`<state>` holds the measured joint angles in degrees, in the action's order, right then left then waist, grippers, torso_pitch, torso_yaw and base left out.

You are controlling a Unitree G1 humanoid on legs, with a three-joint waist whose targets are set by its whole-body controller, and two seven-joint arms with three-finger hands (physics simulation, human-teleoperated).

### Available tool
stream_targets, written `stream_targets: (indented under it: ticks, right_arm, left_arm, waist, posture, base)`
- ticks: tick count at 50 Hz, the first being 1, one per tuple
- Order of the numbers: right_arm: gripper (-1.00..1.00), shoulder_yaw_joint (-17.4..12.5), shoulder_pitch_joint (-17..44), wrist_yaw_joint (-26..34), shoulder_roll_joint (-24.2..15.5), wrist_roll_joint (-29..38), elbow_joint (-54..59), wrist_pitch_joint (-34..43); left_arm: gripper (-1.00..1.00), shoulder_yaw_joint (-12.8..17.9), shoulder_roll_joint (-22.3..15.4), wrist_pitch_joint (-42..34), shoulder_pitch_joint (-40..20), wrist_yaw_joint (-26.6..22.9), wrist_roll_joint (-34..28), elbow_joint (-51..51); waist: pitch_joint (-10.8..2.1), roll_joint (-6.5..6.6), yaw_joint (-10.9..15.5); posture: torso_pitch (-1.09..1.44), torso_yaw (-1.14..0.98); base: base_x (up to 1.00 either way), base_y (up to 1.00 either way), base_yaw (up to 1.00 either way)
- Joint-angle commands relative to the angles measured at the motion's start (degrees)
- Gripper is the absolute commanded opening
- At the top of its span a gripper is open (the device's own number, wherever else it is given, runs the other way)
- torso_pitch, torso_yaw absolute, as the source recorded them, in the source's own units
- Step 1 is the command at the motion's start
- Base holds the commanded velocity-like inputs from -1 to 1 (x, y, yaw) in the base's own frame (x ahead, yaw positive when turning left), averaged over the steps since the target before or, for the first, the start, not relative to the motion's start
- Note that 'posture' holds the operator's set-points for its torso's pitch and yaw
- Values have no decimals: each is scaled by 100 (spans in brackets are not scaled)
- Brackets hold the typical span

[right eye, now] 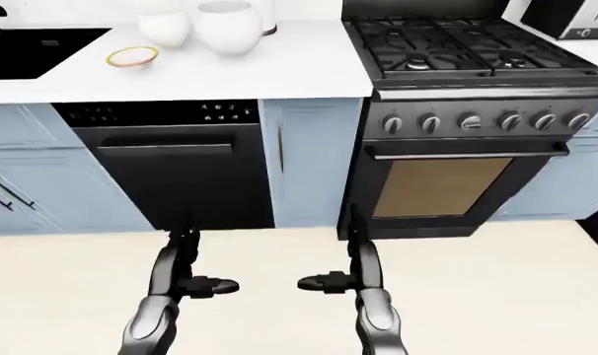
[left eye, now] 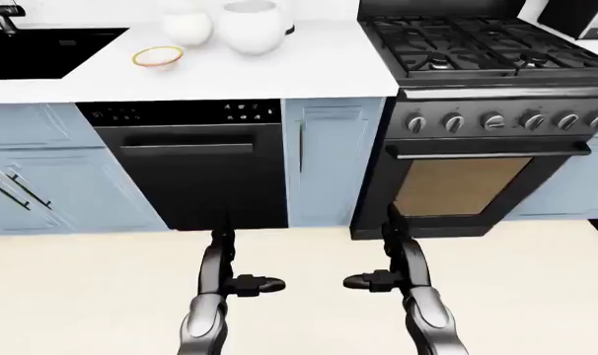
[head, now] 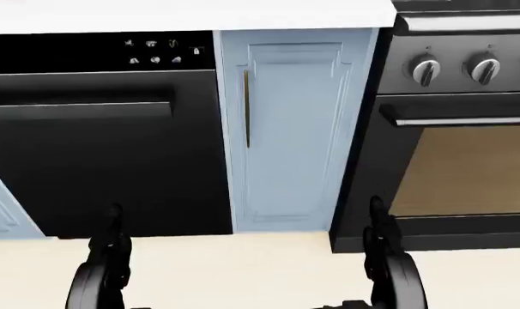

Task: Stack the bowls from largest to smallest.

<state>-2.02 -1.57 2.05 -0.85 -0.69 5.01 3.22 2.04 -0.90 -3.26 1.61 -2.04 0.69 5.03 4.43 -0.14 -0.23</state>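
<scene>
While the robot stands back from the counter, each view reads as follows.

Left-eye view, bowls: three sit on the white counter (left eye: 309, 66) at upper left; a small bowl (left eye: 159, 56) with a coloured rim lies nearest the sink (left eye: 42, 52), a medium white bowl (left eye: 187, 26) stands above and right of it, and a large white bowl (left eye: 250, 26) stands right of that. All three stand apart, none stacked.
Left-eye view, hands: the left hand (left eye: 241, 279) and right hand (left eye: 378, 279) hang low over the pale floor (left eye: 536, 296), well apart from the bowls, fingers spread and holding nothing, thumbs pointing toward each other.
Left-eye view, kitchen: a black dishwasher (left eye: 190, 166) sits under the counter, a narrow blue cabinet door (left eye: 329, 159) to its right, then a black stove (left eye: 477, 133) with knobs and burners.
Head view: only the dishwasher, cabinet door and stove show close up; the bowls are out of view, and both hands are cut by the bottom edge.
Right-eye view: nearly the same picture as the left eye, shifted slightly.
</scene>
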Motion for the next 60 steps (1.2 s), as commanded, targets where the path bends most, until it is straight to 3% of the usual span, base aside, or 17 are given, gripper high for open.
stream_targets:
  ticks: [1,3,5,7,8,15,32,33,37,45,49,51,52,53,55,57,60]
  right_arm:
    - [100,-3,242,34,-48,-4,-471,-265]
    - [100,-5,269,31,-48,19,-463,-254]
    - [100,-5,269,41,-46,29,-490,-239]
    - [100,-29,296,32,-53,31,-448,-258]
    - [100,-45,304,21,-56,26,-454,-246]
    - [100,-53,307,22,-69,33,-710,-42]
    - [100,-216,924,-67,-195,-312,-3398,2593]
    - [100,-202,940,-58,-197,-317,-3499,2672]
    - [100,-215,1099,-76,-204,-378,-3831,3031]
    - [100,-241,1302,-61,-252,-441,-4126,3411]
    - [100,-236,1433,-90,-296,-460,-4345,3621]
    - [100,-198,1457,-57,-320,-399,-4374,3613]
    - [100,-208,1498,-44,-332,-378,-4384,3615]
    - [100,-216,1513,-37,-333,-372,-4450,3660]
    - [100,-193,1452,15,-322,-384,-4605,3708]
    - [100,-208,1454,46,-318,-384,-4603,3686]
    - [100,-232,1443,62,-313,-396,-4673,3716]
  left_arm:
    - [100,50,-43,37,-148,44,29,-829]
    - [100,43,-35,-41,-148,50,18,-926]
    - [100,72,-42,-112,-155,38,47,-1045]
    - [100,88,-49,-140,-176,82,-2,-1033]
    - [100,103,-47,-121,-202,101,-3,-981]
    - [100,92,-62,-651,-222,40,36,-1554]
    - [100,516,-354,-3731,-1062,-22,301,-4522]
    - [100,564,-393,-3836,-1129,-32,321,-4584]
    - [100,701,-482,-4152,-1329,-21,417,-4757]
    - [100,919,-647,-4499,-1556,-9,640,-4923]
    - [100,1116,-796,-4919,-1788,25,858,-5157]
    - [100,1247,-807,-5008,-1861,17,1070,-5176]
    - [100,1253,-861,-4977,-1878,46,1085,-5136]
    - [100,1260,-884,-4985,-1881,68,1127,-5138]
    - [100,1265,-904,-4879,-1815,88,1160,-5096]
    - [100,1247,-903,-4759,-1743,96,1162,-5025]
    - [100,1240,-898,-4689,-1684,102,1191,-5010]
  waist:
    - [-5,-45,-12]
    - [-361,-3,47]
    - [-104,-41,31]
    - [-391,-41,44]
    - [-420,-38,46]
    - [-470,-15,45]
    - [-514,-7,53]
    - [-586,23,87]
    - [-390,-20,150]
    - [-317,-20,338]
    - [-220,-212,289]
    - [-282,-94,147]
    - [-247,-296,198]
    - [-296,-364,207]
    - [-414,-342,152]
    - [-193,-184,44]
    - [-192,-24,-101]
  posture:
    - [0,0]
    - [0,0]
    - [0,0]
    - [0,0]
    - [0,0]
    - [0,0]
    - [0,0]
    - [0,0]
    - [0,0]
    - [0,0]
    - [0,0]
    - [0,0]
    - [0,0]
    - [0,0]
    - [0,0]
    - [0,0]
    - [0,0]
  base:
    - [0,0,0]
    - [0,0,0]
    - [0,0,0]
    - [0,0,0]
    - [0,0,0]
    - [0,0,0]
    - [0,0,0]
    - [0,0,23]
    - [0,0,81]
    - [0,0,96]
    - [0,0,77]
    - [0,27,28]
    - [0,52,0]
    - [0,48,0]
    - [16,44,0]
    - [44,42,0]
    - [47,42,0]
